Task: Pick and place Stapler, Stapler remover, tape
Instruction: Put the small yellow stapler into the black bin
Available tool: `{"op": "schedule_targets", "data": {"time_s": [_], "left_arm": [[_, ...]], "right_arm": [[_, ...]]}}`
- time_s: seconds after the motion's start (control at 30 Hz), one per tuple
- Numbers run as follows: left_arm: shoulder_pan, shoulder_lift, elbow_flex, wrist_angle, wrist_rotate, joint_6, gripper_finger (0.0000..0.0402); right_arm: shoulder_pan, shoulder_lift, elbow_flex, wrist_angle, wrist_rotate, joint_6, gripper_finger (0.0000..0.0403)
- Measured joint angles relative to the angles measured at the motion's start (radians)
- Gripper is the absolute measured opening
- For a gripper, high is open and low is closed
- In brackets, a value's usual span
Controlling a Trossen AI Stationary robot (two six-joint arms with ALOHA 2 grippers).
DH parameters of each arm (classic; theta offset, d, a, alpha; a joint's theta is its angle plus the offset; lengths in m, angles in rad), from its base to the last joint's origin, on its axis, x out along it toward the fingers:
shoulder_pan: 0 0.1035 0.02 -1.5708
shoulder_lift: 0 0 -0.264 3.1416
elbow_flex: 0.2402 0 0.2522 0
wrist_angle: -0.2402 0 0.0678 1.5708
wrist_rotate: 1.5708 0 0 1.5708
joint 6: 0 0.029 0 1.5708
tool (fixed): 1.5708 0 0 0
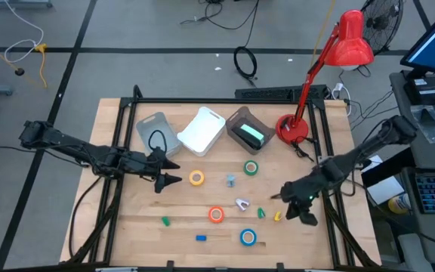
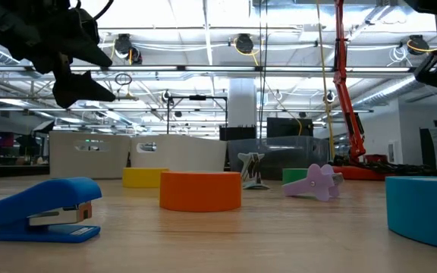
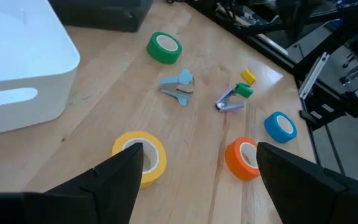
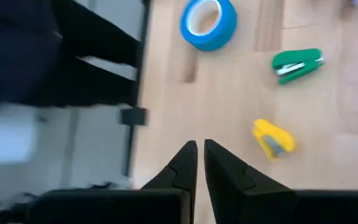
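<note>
At centre-left of the overhead picture, the left gripper hangs above the wooden table, fingers spread wide and empty, aimed at the yellow tape just to its right. A descent from here risks a finger landing on the ring's rim and skidding it away (the wrist camera shows one finger already lined up over its edge).

Toward the lower right of that picture, the right gripper hovers near the table's edge with fingers nearly together and holding nothing; a lowering there could knock the small yellow stapler or green stapler off course.

The stapler remover, orange tape, blue tape and green tape lie loose mid-table. Three bins wait along the upper edge.
</note>
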Motion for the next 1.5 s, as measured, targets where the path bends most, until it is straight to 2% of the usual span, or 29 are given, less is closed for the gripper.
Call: {"op": "schedule_targets", "data": {"time_s": [0.17,0.33,0.67,0.83,1.03,1.23,1.5], "left_arm": [[0.0,0.0,0.0,-0.013,0.0,-0.024,0.0326],[0.0,0.0,0.0,-0.013,0.001,-0.047,0.0318],[0.0,0.0,0.0,-0.012,0.002,-0.093,0.0311],[0.0,0.0,0.0,-0.012,0.002,-0.096,0.0322],[0.0,0.0,0.0,-0.011,0.002,-0.1,0.0324],[0.0,0.0,0.0,-0.011,0.003,-0.1,0.0313],[0.0,0.0,0.0,-0.011,0.003,-0.099,0.0319]], "right_arm": [[0.008,0.107,0.021,-0.018,0.073,-0.178,0.002],[0.008,0.159,0.022,-0.021,0.16,-0.386,0.002],[0.008,0.178,0.023,-0.029,0.165,-0.797,0.002],[0.008,0.179,0.023,-0.035,0.216,-0.816,0.002],[0.008,0.178,0.023,-0.034,0.174,-0.789,0.0038],[0.008,0.178,0.023,-0.005,0.103,-0.728,0.0106],[0.008,0.226,0.023,0.019,0.102,-0.713,0.0201]]}}
